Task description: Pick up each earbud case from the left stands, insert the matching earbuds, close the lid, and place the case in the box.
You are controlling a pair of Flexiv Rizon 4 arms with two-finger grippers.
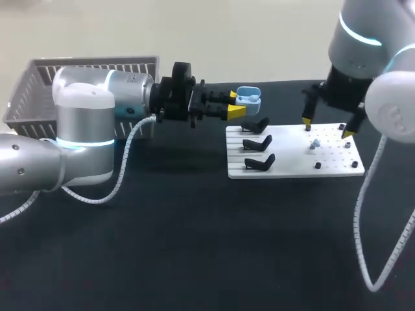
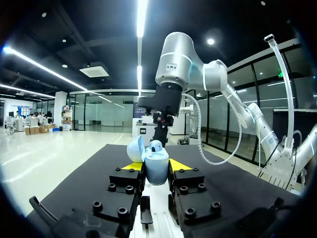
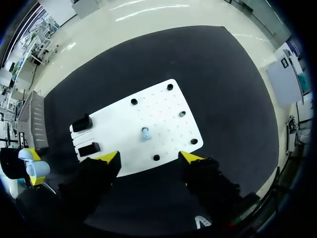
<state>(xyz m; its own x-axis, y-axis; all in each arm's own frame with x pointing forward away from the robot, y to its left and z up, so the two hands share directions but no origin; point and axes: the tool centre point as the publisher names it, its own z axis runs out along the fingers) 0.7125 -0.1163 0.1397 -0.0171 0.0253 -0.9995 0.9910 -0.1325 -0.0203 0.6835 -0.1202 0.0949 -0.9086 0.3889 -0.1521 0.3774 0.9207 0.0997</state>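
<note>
The earbud case (image 1: 248,98), pale blue with its lid open, sits upper centre in the head view, clamped by its lower body between the left fingers (image 1: 235,112). It looks light, hard and glossy, so probably slippery. The hinged lid seems the weak part, and the body's sides the safer hold. The right fingers (image 1: 307,120) stand apart and empty over the white board (image 1: 292,167), right of centre. The right wrist view shows one earbud (image 3: 145,133) ahead of them; the head view shows the case's open mouth.
</note>
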